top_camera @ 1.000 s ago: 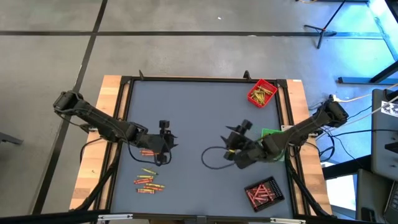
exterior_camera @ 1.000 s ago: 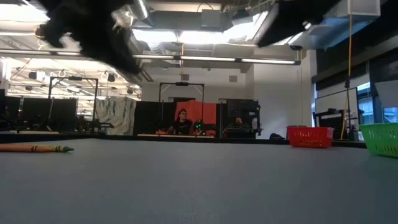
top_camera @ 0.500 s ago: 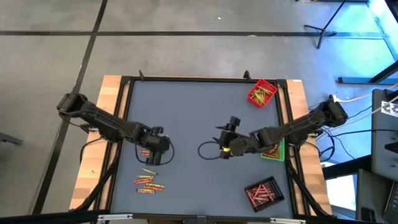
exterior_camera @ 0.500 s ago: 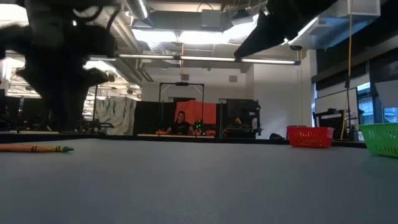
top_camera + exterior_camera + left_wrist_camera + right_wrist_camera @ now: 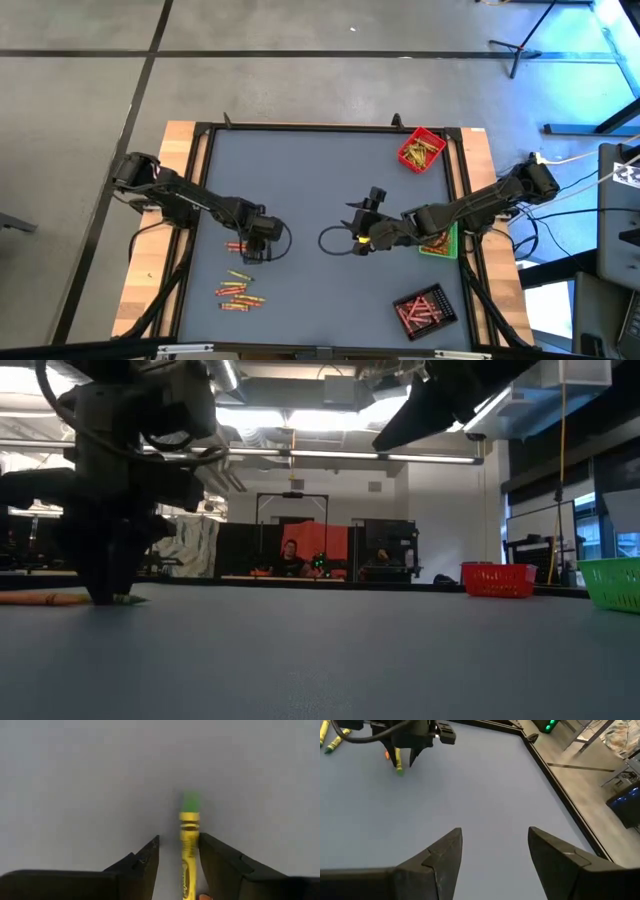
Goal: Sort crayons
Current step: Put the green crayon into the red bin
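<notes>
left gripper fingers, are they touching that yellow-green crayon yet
Cannot tell. In the left wrist view the crayon lies between the open left gripper fingers, close against one; no clear gap or contact shows.

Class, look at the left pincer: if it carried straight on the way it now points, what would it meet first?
The left pincer, open, points down at the table and straddles a yellow crayon; it would likely meet that crayon first, or the tabletop beside it.
</notes>
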Robot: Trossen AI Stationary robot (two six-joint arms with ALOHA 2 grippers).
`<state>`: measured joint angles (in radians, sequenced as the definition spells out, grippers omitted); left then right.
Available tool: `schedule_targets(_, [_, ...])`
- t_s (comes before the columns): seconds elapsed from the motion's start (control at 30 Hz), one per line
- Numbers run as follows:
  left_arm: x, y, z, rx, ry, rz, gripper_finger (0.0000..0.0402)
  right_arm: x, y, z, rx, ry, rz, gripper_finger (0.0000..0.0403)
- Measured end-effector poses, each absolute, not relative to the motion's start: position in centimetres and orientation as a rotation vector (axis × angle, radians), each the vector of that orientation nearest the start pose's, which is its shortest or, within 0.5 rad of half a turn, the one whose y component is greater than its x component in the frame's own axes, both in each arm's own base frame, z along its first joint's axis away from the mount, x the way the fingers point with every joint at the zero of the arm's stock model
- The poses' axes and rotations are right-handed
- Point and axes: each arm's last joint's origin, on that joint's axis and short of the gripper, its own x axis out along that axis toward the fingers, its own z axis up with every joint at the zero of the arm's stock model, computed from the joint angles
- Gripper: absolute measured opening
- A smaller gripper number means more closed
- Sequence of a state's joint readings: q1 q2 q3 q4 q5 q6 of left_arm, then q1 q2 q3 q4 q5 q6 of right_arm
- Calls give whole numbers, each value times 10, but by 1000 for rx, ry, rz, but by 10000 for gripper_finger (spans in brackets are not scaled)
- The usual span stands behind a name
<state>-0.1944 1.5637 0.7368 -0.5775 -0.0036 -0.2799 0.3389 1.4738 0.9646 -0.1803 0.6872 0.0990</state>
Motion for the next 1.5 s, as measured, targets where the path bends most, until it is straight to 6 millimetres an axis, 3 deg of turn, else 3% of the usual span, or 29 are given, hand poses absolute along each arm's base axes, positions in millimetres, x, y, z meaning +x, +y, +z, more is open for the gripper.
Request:
schedule_targets(0.17, [240, -43, 131, -88, 1416, 34, 107, 296, 85, 242, -246, 586, -363, 225])
schedule_targets(0.5, [241, -43, 131, -11, 1404, -28, 9, 296, 85, 241, -247, 588, -363, 225])
schedule_targets(0.73, [244, -46, 154, 80, 1325, 15, 10, 296, 85, 241, -209, 580, -374, 225])
schedule_targets(0.9, [241, -53, 187, 228, 1175, 97, 4, 296, 85, 241, -171, 572, -385, 238])
schedule_targets(1.13, [238, -61, 226, 348, 824, 148, 5, 296, 85, 241, -174, 571, -383, 307])
schedule_targets(1.5, [254, -64, 241, 435, 409, 102, 5, 298, 86, 243, -186, 553, -375, 328])
